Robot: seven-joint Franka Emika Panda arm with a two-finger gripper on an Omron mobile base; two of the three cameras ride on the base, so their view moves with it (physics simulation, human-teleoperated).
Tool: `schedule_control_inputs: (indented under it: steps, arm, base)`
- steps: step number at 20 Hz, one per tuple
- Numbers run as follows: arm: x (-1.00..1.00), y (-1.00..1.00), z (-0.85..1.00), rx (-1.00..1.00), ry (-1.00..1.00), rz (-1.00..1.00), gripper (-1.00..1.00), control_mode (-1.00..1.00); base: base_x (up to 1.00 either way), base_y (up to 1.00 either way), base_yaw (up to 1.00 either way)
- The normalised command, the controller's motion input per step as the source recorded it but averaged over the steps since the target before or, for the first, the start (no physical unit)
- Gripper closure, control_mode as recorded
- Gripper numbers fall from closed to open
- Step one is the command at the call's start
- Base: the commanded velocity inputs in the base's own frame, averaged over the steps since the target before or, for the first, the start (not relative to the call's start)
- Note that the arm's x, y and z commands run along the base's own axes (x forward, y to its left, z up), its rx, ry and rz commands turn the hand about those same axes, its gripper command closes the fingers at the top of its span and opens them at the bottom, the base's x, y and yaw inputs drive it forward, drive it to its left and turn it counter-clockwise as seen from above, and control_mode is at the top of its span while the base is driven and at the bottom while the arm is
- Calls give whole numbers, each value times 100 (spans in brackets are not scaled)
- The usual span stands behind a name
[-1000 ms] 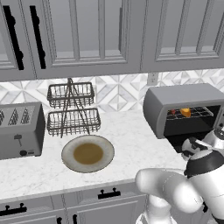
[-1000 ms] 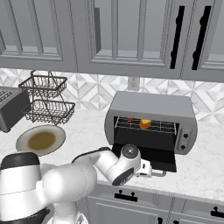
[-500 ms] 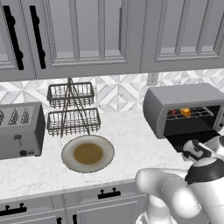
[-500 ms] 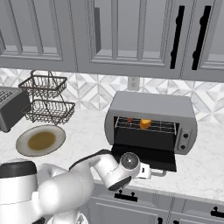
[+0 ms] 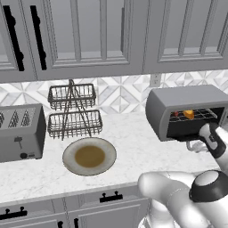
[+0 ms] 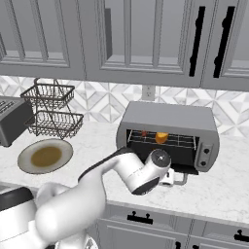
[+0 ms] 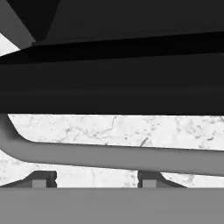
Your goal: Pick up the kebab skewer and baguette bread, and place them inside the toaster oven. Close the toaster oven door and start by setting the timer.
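A brown-centred plate [image 5: 89, 156] lies to the right of a toaster [image 5: 20, 132] and in front of a wire basket rack [image 5: 73, 111].

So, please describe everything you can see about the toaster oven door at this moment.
The toaster oven door is a dark panel, hinged at the bottom and partly open, tilted partway up from flat in front of the toaster oven. A silver bar handle runs along its front edge, bent at the end where it joins the door. The gripper sits just at this handle, its fingertips close below the bar; whether they touch it is unclear. White marble counter shows beneath the handle.
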Motion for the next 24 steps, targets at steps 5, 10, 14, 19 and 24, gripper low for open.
schedule_control_inputs:
  steps: [5, 10, 14, 19, 24]
  arm:
    - [64, 19, 78, 0, -6, 0, -100, -100]
    - [37, 16, 16, 0, -6, 0, -100, -100]
    - [31, 13, 0, 0, -6, 0, -100, -100]
    - [47, 9, 0, 0, -5, 0, -100, -100]
    - [45, 7, 0, 0, -6, 0, -100, -100]
  base:
    - [0, 0, 0]
    - [0, 0, 0]
    - [0, 0, 0]
    - [0, 0, 0]
    - [0, 0, 0]
